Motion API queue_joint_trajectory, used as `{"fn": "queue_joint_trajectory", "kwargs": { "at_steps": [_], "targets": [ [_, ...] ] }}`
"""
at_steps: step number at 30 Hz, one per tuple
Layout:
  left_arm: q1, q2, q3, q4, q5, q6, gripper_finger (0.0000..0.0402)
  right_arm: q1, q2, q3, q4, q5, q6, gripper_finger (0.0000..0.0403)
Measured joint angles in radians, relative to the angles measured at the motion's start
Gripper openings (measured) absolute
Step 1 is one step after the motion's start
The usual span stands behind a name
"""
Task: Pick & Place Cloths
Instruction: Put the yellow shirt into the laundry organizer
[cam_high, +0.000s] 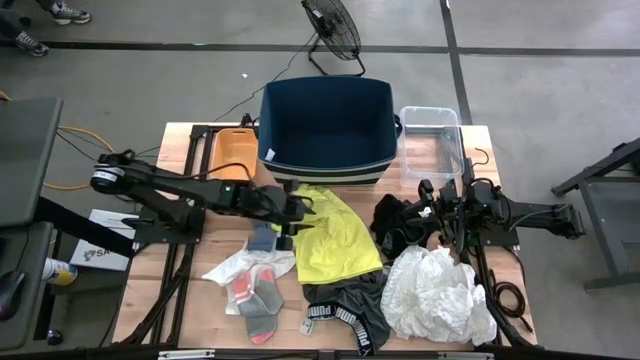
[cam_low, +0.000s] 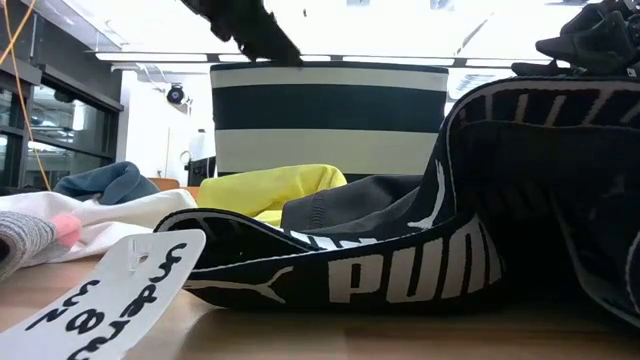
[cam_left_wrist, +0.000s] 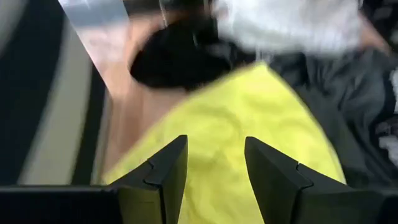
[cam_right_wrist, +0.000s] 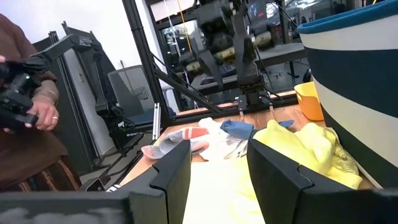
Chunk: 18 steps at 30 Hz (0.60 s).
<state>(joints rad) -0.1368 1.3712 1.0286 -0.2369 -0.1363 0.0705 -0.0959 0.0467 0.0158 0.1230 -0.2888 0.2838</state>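
Note:
The yellow shirt (cam_high: 335, 240) lies crumpled at the table's middle, in front of the navy bin. My left gripper (cam_high: 298, 208) hovers open over the shirt's far left edge; in the left wrist view its fingers (cam_left_wrist: 216, 165) frame yellow cloth (cam_left_wrist: 249, 124). My right gripper (cam_high: 425, 207) is open beside a black cloth (cam_high: 392, 222) to the right of the shirt. The right wrist view (cam_right_wrist: 217, 171) looks over the shirt (cam_right_wrist: 311, 149). A thin white garment (cam_high: 435, 295) is heaped near right. Dark grey shorts (cam_high: 350, 305) with a lettered waistband (cam_low: 400, 270) lie at the near edge, and grey-pink socks (cam_high: 262, 295) near left.
The big navy bin (cam_high: 328, 165) stands at the far middle, with an orange tray (cam_high: 215, 150) to its left and a clear plastic box (cam_high: 432, 135) to its right. A white cloth (cam_high: 228, 268) and a blue-grey piece (cam_high: 262, 238) lie near the socks. A person (cam_right_wrist: 25, 106) stands beyond the table's left.

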Motion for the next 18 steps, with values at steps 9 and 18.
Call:
{"fn": "queue_joint_trajectory", "kwargs": {
  "at_steps": [9, 18],
  "targets": [
    [0.039, 0.147, 0.071, -0.117, -0.051, 0.021, 0.0159, 0.000, 0.000, 0.000, -0.001, 0.000, 0.000, 0.0149],
    [0.039, 0.223, 0.072, -0.102, -0.168, 0.165, 0.0248, 0.000, 0.000, 0.000, -0.005, 0.000, 0.000, 0.0149]
  ]
}}
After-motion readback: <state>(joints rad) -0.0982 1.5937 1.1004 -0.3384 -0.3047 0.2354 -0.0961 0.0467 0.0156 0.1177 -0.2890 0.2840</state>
